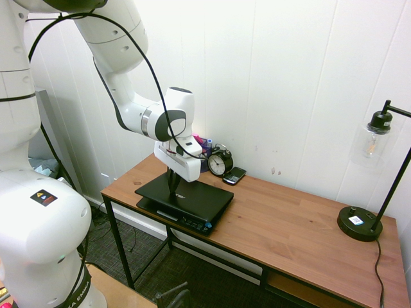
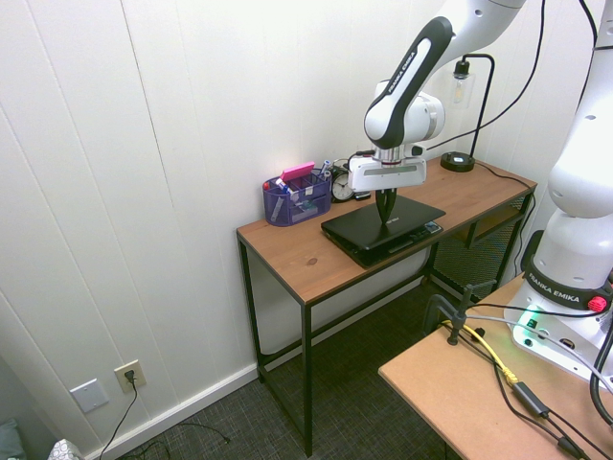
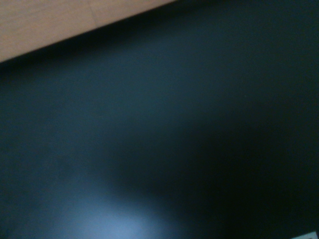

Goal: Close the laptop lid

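The laptop lid is a matte-black panel still slightly raised above the base of the small black netbook, on the wooden desk. The lid also shows slightly raised in the second exterior view. My gripper stands upright with its fingers shut together, tips pressing on the lid's top. From the other side the gripper touches the lid near its middle. The wrist view is filled by the blurred dark lid surface, with a strip of desk wood along one edge.
A black alarm clock and a small black phone sit behind the laptop by the wall. A purple mesh organiser stands at the desk's end. A black lamp occupies the other end. A second wooden table is nearby.
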{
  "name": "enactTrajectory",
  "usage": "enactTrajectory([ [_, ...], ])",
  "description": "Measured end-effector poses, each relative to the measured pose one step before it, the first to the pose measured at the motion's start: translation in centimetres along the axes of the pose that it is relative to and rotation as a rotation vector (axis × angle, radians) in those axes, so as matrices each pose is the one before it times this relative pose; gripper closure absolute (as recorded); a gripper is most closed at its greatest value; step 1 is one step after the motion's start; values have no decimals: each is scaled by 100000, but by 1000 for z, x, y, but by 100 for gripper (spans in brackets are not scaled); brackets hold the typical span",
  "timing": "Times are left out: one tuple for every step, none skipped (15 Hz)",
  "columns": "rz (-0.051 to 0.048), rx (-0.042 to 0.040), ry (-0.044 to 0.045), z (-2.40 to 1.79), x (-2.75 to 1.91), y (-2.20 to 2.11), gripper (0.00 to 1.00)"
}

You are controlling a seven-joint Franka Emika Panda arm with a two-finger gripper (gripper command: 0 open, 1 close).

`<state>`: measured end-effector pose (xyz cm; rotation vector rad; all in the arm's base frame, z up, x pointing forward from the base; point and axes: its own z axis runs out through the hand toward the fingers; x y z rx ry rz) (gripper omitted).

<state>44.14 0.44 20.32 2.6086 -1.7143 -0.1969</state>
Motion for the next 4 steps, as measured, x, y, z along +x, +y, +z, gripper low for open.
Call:
enactTrajectory([
  [-89,277,143,12,139,16,100],
  [-333,689,346,-111,115,-78,100],
  [-395,442,209,-104,102,-73,100],
  [-442,535,251,-176,118,-125,100],
])
